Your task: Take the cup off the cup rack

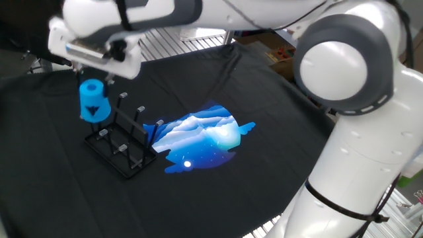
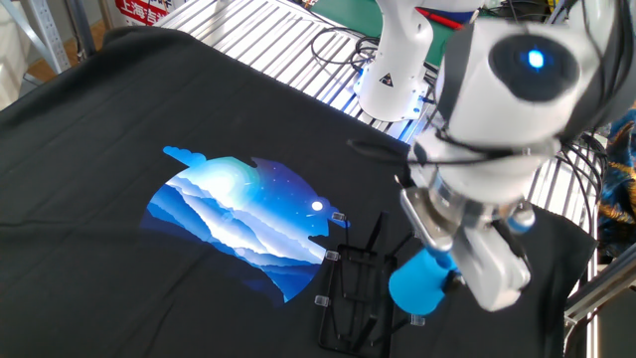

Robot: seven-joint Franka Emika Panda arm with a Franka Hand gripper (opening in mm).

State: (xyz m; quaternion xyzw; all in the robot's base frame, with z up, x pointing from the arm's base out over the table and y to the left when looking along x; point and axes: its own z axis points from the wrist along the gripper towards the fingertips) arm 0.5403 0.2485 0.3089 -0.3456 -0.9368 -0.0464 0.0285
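The bright blue cup, with a dark triangular mark on its side, hangs in the air at the left end of the black wire cup rack. My gripper comes down from above and is shut on the cup's rim. In the other fixed view the cup hangs tilted under the gripper, just right of the rack. I cannot tell whether the cup is free of the peg beneath it. The rack's grey-capped pegs stand upright.
A black cloth covers the table, with a blue and white printed patch right of the rack, left of it in the other fixed view. The arm's white base and cables stand on the metal grating at the far edge.
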